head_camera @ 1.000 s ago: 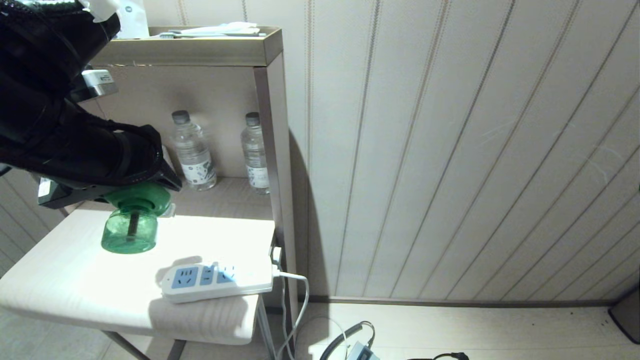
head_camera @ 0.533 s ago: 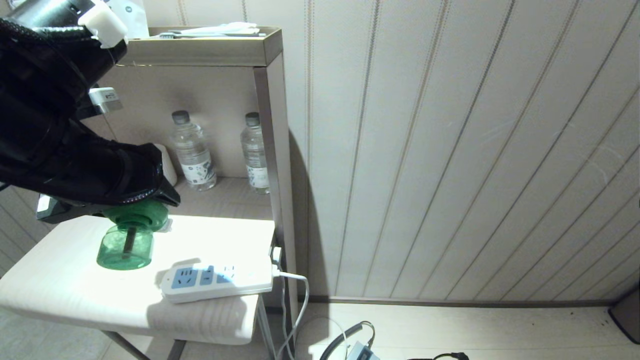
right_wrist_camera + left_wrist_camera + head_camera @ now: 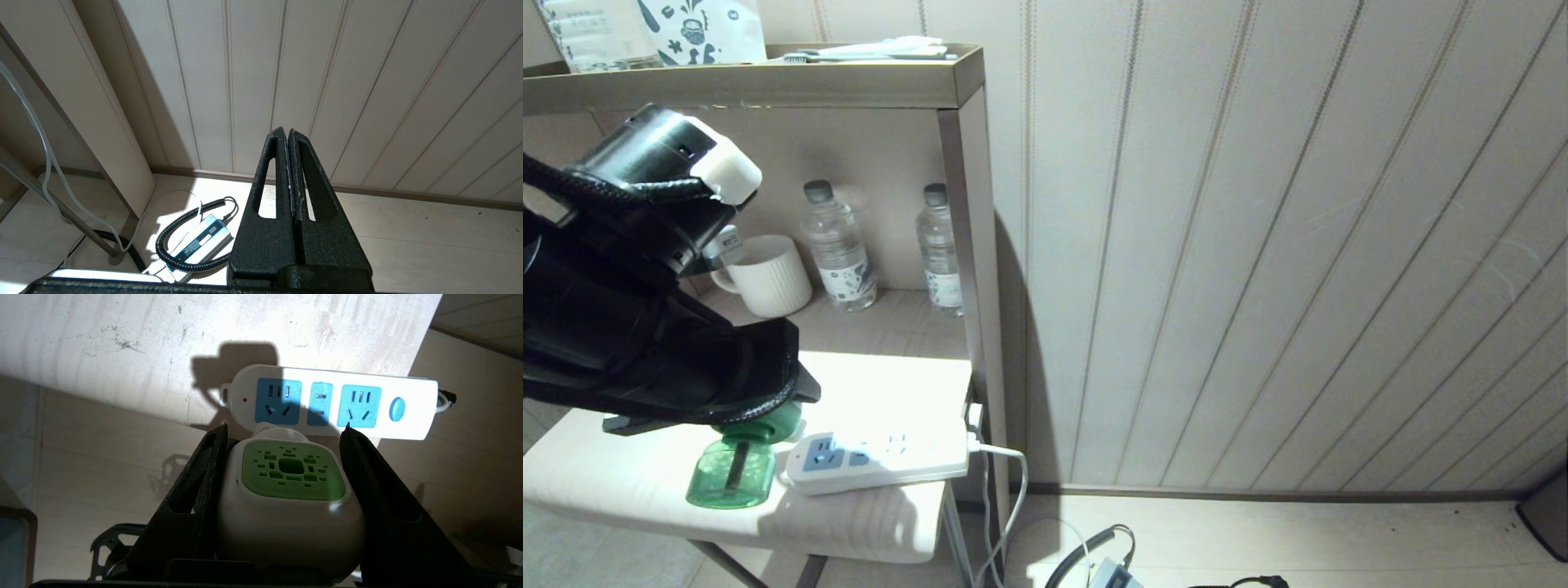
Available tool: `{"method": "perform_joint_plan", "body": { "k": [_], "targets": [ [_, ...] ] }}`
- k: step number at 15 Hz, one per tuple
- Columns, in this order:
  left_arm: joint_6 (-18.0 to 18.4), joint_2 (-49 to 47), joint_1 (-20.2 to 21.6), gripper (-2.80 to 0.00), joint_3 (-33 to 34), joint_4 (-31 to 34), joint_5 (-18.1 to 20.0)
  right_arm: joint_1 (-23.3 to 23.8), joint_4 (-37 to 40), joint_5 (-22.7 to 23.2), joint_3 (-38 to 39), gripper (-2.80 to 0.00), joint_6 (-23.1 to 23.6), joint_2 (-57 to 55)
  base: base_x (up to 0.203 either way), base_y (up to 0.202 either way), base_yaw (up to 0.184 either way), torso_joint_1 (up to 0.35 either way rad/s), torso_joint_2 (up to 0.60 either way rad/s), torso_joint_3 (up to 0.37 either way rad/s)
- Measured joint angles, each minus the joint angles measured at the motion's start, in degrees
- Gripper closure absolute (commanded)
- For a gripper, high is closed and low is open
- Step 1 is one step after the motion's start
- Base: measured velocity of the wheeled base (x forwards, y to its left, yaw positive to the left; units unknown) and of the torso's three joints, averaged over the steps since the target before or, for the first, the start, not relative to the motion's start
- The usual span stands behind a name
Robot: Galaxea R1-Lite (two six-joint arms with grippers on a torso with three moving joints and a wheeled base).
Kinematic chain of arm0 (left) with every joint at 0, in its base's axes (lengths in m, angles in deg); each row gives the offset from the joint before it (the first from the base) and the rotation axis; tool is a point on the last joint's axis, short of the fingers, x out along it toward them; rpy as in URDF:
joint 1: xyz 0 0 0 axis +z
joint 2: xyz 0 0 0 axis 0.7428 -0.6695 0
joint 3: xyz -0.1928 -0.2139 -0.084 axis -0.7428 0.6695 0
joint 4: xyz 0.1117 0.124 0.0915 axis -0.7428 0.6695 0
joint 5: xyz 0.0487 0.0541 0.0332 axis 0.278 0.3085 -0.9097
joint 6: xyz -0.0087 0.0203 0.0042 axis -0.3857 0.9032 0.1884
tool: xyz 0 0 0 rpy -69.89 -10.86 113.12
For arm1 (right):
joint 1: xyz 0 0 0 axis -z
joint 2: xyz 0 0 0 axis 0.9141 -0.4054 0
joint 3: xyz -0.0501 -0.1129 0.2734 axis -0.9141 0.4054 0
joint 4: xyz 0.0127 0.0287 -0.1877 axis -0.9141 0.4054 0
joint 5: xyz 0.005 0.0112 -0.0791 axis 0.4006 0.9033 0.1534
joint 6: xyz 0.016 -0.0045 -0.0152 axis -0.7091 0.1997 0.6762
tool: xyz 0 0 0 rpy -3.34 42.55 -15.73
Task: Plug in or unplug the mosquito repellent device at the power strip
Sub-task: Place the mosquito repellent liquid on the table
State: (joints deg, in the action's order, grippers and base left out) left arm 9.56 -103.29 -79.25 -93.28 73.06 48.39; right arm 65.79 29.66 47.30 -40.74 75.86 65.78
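On pale wooden table [image 3: 621,482] by panelled wall [image 3: 1258,245], left end effector [image 3: 284,433] pinching mosquito repellent device [image 3: 290,498].

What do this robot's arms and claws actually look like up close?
The left arm is bulky, wrapped in a glossy black cover, with a braided black cable and a white block near its top. Each claw, the left gripper and the right gripper, is a pair of long, tapering, rough matte-black fingers with triangular cut-outs.
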Motion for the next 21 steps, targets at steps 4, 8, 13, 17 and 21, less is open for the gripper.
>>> {"method": "perform_joint_plan", "body": {
  "k": [4,8,13,17,21],
  "targets": [
    [4.03,6.92,-0.02,0.0,14.79,-14.28,-4.31,0.0,0.01,-0.05,0.0,0.0,-0.01,0.0,0.0,0.0,0.0,0.0,0.0,0.0],
    [6.73,15.23,0.18,0.0,25.44,-29.3,-16.21,0.0,0.02,-0.05,0.0,0.0,0.0,0.0,0.0,0.0,0.0,0.0,0.0,0.0],
    [18.93,21.94,5.7,0.0,38.31,-51.2,-16.26,-0.01,0.01,-0.03,0.0,0.0,-0.02,0.0,0.0,0.0,0.0,0.0,0.0,0.0],
    [32.37,22.45,23.82,0.0,58.55,-83.55,-0.96,0.0,0.02,-0.02,0.0,0.0,-0.02,0.0,0.0,0.0,0.0,0.0,0.0,0.0],
    [33.53,16.52,35.69,0.0,71.12,-113.56,13.79,-0.01,0.0,0.0,0.0,0.0,0.0,0.0,0.0,0.0,0.0,0.0,0.0,0.0]
  ]
}}
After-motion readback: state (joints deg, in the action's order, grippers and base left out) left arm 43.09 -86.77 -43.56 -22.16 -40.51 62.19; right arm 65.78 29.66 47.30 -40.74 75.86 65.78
